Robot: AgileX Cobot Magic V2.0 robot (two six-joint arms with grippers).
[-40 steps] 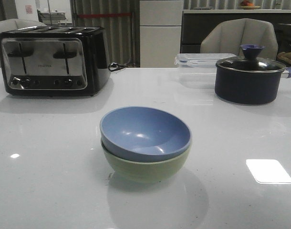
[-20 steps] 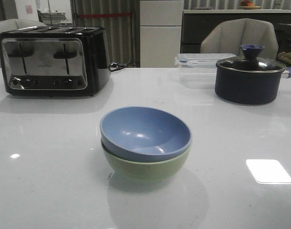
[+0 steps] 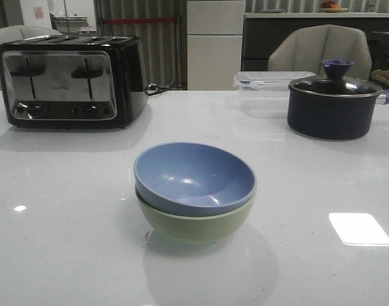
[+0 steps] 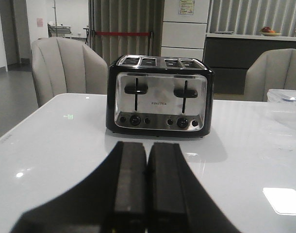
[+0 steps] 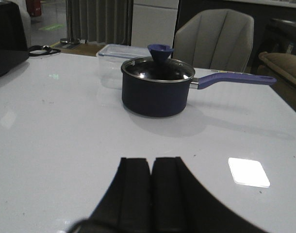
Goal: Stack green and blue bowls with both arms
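In the front view the dusty blue bowl (image 3: 194, 175) sits nested inside the pale green bowl (image 3: 194, 223) at the middle of the white table. Neither arm shows in that view. My left gripper (image 4: 147, 150) is shut with nothing between its fingers, held above the table and facing the toaster. My right gripper (image 5: 151, 165) is also shut and empty, facing the lidded pot. Neither wrist view shows the bowls.
A black and chrome toaster (image 3: 70, 81) stands at the back left. A dark blue lidded pot (image 3: 333, 105) with a long handle stands at the back right, a clear plastic container (image 3: 268, 83) just behind it. Grey chairs (image 3: 322, 48) stand beyond the table.
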